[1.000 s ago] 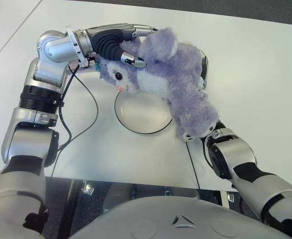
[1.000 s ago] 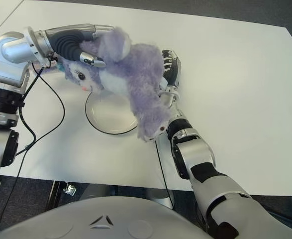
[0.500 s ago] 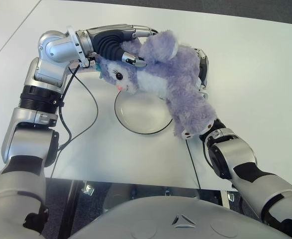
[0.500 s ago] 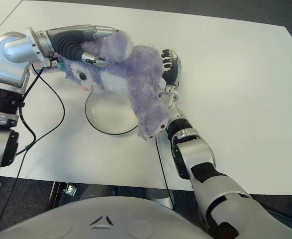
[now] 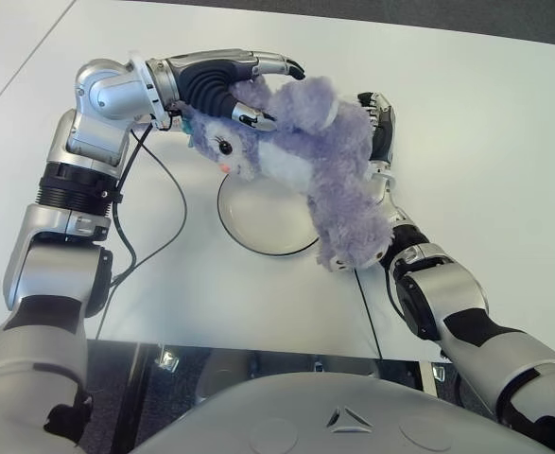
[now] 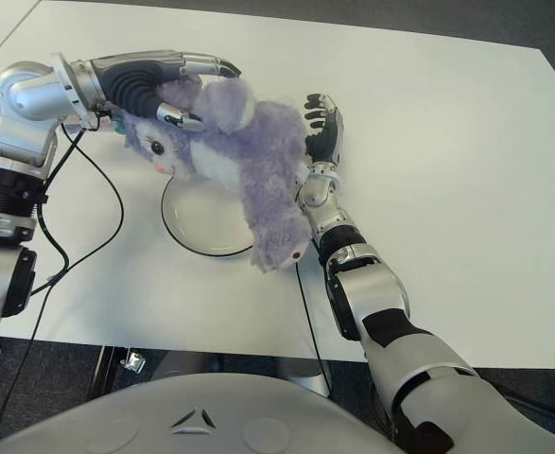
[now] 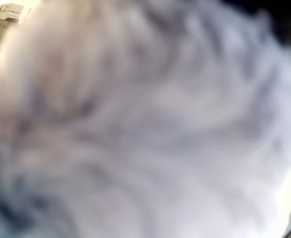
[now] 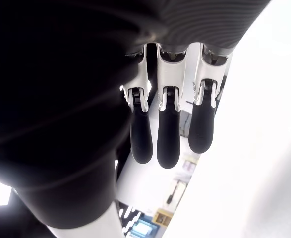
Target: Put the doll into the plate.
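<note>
There is one doll point(image 5: 310, 165), a fluffy purple toy, in the middle of the picture. There is one plate point(image 5: 258, 222), round and white with a dark rim, just under it. There is one white table point(image 5: 485, 142). There are two robot hands: the left hand point(image 5: 225, 80) at the upper left and the right hand point(image 5: 379, 123) at the upper right of the doll. Two black cables point(image 5: 168, 236) show on the table.
</note>
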`<state>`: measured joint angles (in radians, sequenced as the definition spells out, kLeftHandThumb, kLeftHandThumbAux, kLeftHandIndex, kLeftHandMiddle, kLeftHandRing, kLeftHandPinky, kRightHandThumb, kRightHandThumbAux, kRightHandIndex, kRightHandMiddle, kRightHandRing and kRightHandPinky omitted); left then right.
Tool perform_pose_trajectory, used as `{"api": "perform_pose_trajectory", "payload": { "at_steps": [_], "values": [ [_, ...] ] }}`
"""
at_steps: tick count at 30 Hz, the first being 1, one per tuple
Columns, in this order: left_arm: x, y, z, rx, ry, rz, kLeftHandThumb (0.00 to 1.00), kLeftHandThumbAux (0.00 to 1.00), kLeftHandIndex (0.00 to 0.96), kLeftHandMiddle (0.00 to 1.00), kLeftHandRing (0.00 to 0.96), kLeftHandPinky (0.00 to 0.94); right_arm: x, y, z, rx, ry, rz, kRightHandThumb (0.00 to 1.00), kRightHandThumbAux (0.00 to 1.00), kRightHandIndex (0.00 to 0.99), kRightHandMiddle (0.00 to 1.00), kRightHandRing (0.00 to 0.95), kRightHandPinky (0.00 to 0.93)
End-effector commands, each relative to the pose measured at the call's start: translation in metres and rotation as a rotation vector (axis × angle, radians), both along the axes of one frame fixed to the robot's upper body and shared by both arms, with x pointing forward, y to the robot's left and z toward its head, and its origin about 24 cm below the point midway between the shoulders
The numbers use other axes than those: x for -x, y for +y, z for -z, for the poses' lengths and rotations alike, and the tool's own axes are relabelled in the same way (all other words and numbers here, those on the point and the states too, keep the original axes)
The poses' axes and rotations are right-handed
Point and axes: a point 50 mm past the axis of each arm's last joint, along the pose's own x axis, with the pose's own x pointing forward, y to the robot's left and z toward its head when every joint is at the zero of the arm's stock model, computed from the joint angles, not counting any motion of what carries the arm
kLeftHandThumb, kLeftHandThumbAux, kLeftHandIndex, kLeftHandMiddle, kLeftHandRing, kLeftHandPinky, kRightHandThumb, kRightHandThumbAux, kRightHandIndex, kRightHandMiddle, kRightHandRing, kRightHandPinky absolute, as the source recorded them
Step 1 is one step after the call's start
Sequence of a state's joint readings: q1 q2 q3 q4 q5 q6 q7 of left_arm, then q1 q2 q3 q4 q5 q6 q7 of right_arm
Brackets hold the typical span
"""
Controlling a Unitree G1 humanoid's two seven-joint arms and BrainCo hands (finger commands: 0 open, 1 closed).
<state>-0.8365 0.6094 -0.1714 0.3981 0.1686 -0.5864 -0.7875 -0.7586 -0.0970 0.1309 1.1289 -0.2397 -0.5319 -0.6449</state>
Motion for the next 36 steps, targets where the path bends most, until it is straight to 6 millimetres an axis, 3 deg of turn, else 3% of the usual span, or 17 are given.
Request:
{"api": "perform_pose_trajectory", "payload": {
  "at_steps": [1, 16, 25, 36],
  "values": [
    [-0.006, -0.005, 0.013, 0.028, 0.001, -0.034, 0.230, 0.286, 0.000, 0.000, 0.000, 0.000, 0.121, -0.017, 0.155, -0.009, 0.581, 0.065, 0.077, 0.998, 0.305, 0.376, 0.406, 0.416],
    [-0.009, 0.001, 0.011, -0.036, -0.012, -0.083, 0.176, 0.305, 0.000, 0.000, 0.000, 0.000, 0.120, -0.018, 0.154, -0.003, 0.577, 0.061, 0.111, 0.998, 0.302, 0.372, 0.408, 0.424],
    [-0.008, 0.007, 0.010, -0.090, 0.102, -0.071, 0.152, 0.297, 0.000, 0.000, 0.000, 0.000, 0.121, -0.018, 0.155, -0.019, 0.581, 0.062, 0.066, 0.998, 0.300, 0.372, 0.402, 0.415],
    [-0.006, 0.010, 0.004, -0.197, 0.146, -0.044, 0.141, 0.279, 0.000, 0.000, 0.000, 0.000, 0.121, -0.018, 0.155, -0.007, 0.580, 0.065, 0.088, 0.998, 0.307, 0.372, 0.406, 0.409]
  ]
}}
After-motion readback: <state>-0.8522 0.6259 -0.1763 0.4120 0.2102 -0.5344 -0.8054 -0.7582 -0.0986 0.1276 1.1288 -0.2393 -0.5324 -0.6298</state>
